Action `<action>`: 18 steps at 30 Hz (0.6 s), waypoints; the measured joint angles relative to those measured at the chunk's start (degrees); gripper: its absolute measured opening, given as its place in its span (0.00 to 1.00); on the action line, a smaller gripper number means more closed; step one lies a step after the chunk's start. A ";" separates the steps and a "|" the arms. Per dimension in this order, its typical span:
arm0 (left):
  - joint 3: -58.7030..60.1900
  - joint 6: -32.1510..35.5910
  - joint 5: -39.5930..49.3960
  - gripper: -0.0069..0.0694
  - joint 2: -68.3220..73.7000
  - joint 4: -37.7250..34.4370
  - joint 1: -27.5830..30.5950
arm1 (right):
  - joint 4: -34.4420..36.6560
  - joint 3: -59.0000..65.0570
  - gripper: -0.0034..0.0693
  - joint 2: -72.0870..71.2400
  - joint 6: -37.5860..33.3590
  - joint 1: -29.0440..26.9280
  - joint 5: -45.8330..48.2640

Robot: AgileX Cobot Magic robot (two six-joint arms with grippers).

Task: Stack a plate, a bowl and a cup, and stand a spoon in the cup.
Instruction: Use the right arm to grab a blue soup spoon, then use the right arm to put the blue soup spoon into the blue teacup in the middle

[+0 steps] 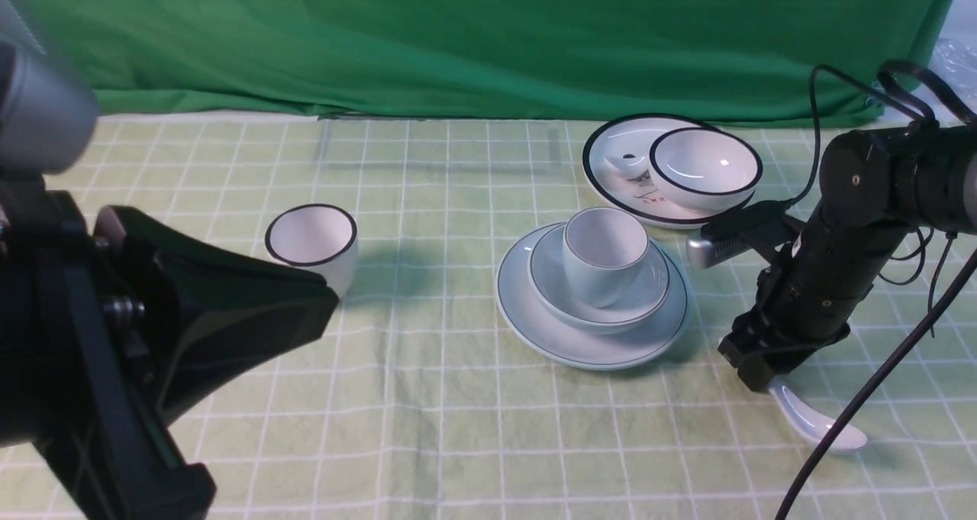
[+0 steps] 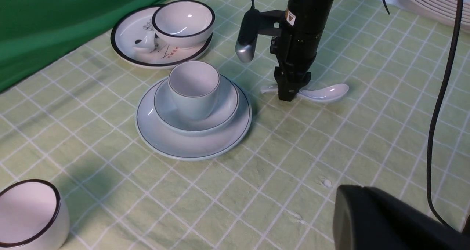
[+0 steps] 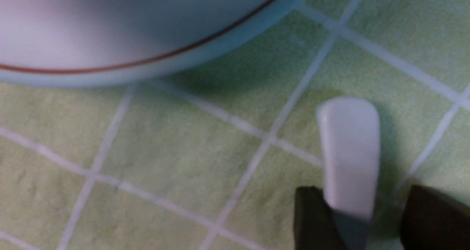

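- Spoon (image 1: 817,421) lies flat on the cloth (image 1: 427,398), right of the stack and nearer the robot. Its handle points toward the plate (image 1: 534,329) and its scoop points away.
- The bowl (image 1: 546,269) sits in the plate and the cup (image 1: 605,256) stands upright and empty in the bowl. By my reading only the spoon step is left, and the open cup mouth is ready for it.
- The right gripper (image 1: 763,375) stands nose-down on the handle, close to the cloth, with one finger on each side.
- Its jaws are released. In the right wrist view one finger (image 3: 312,217) is against or just beside the handle, while a strip of cloth shows between the handle and the other finger (image 3: 433,217). Nothing is clamped yet.
- Taking the handle rather than the scoop looks deliberate, since the scoop is then free to go into the cup first.
- The handle is short and glossy, so an off-centre squeeze could make it twist or slip.
- The left gripper (image 1: 305,302) is held high at the near left, well apart from the stack. The gripper is closed and empty.
- The black-rimmed cup (image 1: 311,237) sits at the left, and the black-rimmed plate (image 1: 611,169) and black-rimmed bowl (image 1: 706,165) sit behind the stack, all clear of the spoon's likely path.
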 joint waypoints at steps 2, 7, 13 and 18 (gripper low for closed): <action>0.00 0.00 0.00 0.09 0.00 0.00 0.00 | 0.42 -0.06 0.28 0.00 -0.21 -0.26 -0.06; 0.00 0.05 0.00 0.09 0.00 0.06 0.00 | 2.84 0.18 0.27 -1.59 -0.61 -0.12 2.24; 0.00 0.84 0.00 0.09 0.00 0.34 0.00 | 5.33 1.56 0.27 -16.24 3.86 1.39 -3.62; 0.00 0.91 -0.20 0.09 0.00 0.48 0.00 | 13.88 10.31 0.27 -25.16 2.59 7.93 -34.24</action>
